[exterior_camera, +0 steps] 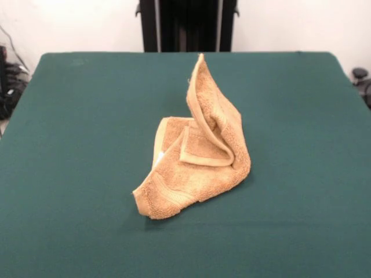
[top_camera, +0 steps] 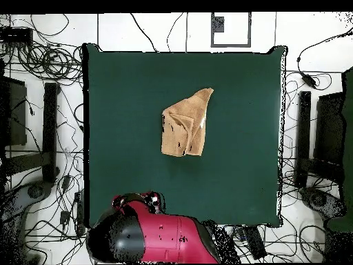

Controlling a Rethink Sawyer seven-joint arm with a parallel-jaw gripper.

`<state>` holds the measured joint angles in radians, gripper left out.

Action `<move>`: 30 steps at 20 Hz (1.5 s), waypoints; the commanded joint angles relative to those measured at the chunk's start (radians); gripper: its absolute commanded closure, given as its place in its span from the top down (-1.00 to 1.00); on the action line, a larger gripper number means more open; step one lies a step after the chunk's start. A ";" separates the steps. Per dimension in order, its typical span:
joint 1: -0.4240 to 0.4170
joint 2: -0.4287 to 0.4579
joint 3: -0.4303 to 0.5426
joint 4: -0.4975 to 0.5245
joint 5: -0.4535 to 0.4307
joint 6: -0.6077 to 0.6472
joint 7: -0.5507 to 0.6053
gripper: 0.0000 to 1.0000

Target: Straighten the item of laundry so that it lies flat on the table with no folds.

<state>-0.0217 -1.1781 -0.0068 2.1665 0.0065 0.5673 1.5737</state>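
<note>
The golden-tan towel [exterior_camera: 194,168] lies crumpled near the middle of the dark green table [exterior_camera: 75,145]. It is folded over itself, and one corner stands up in a peak toward the far side. A flat woven band shows along its near left edge. In the overhead view the towel [top_camera: 186,124] sits a little above the middle of the table [top_camera: 117,103], with one corner pointing up and right. The red arm [top_camera: 158,238] is drawn back at the table's bottom edge, apart from the towel. The gripper shows only partly, in the overhead view.
The robot's black pedestal [exterior_camera: 186,26] stands behind the table's far edge. Cables and black equipment [top_camera: 41,138] lie on the floor around the table. A black object [exterior_camera: 360,75] sits off the far right corner.
</note>
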 commanded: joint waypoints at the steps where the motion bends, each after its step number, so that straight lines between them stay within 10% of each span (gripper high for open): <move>1: 0.036 0.101 0.018 -0.071 0.026 -0.028 0.246 1.00; 30: 0.112 0.454 -0.047 -0.491 0.052 -0.028 0.270 1.00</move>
<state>0.0564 -0.8365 -0.0657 1.7912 0.0129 0.5673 1.5743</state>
